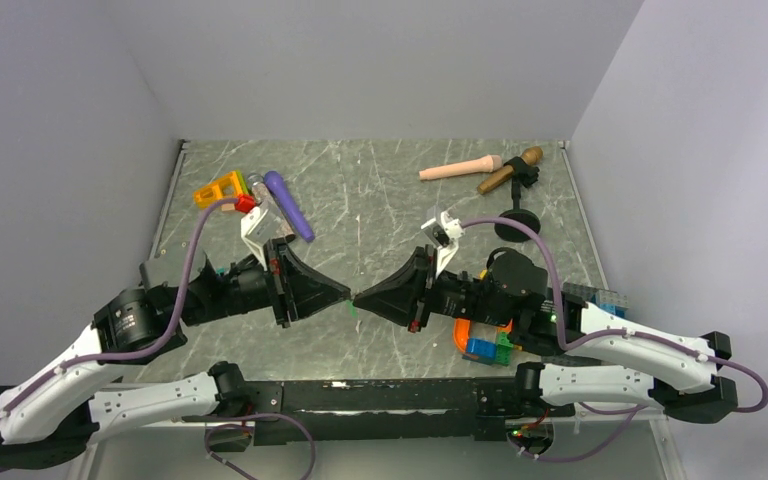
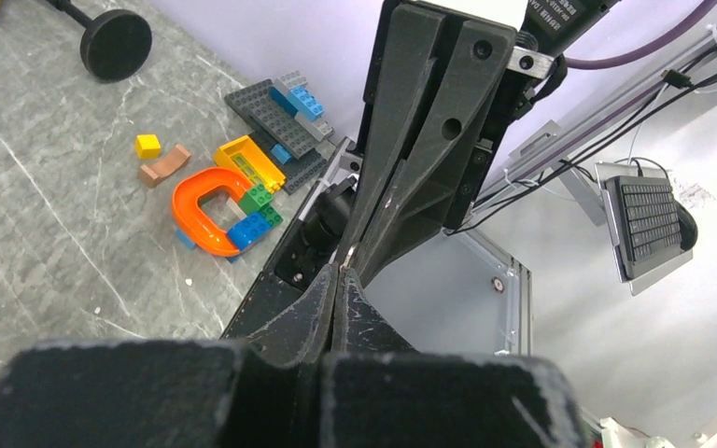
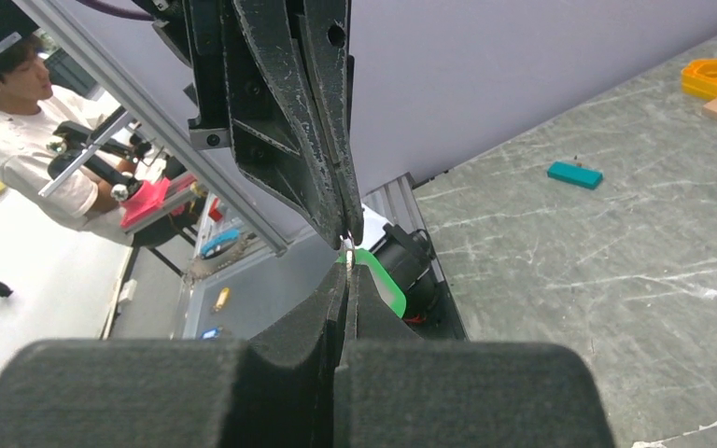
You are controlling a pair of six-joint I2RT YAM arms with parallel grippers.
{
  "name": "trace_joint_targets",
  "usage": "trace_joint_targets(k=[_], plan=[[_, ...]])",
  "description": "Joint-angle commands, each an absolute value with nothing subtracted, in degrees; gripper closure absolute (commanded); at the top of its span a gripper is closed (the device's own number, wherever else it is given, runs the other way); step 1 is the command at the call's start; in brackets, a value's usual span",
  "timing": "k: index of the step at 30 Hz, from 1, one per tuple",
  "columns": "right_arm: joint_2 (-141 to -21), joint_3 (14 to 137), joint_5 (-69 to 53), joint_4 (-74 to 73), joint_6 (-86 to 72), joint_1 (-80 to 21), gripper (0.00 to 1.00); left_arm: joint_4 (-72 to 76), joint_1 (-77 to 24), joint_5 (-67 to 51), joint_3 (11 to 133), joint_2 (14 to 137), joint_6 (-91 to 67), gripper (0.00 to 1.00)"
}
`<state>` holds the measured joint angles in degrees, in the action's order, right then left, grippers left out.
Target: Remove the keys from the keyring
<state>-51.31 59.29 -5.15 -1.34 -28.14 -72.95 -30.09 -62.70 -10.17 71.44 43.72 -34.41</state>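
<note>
Left tool (image 1: 345,296), right tool (image 1: 360,298) clenched tip to tip, green key (image 3: 385,282) at tips, teal key (image 3: 575,174) apart, toy bricks (image 2: 254,196) nearby

Your top camera sees the whole table (image 1: 380,190) from above and behind the bases. Your wrist cameras sit close, one looking along the left gripper (image 2: 338,273), one along the right gripper (image 3: 347,271), facing each other; all three share the meeting tips

The right end effector (image 3: 346,268) half hides the green key (image 3: 385,283).
</note>
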Motion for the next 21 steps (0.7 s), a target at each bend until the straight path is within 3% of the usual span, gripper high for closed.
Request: trace_joint_targets(k=[1,11,13,21], plan=[[-50.27,58.92,-5.30,4.51,-29.38,-73.04,1.00,-26.13,-63.12,-8.34,66.34,40.02,-37.97,1.00],[-50.63,53.81,-6.04,7.55,-30.49,-73.04,1.00,-22.83,-63.13,1.52,58.23,31.54,-43.92,1.00],[-51.17,57.42,-6.29,7.64,-30.68,-73.04,1.00,-21.92,-63.19,1.72,57.13,30.81,-44.52,1.00],[-50.77,56.85,-6.18,7.07,-31.38,-73.00,1.00,-27.47,-63.14,2.75,61.53,30.56,-41.55,1.00]])
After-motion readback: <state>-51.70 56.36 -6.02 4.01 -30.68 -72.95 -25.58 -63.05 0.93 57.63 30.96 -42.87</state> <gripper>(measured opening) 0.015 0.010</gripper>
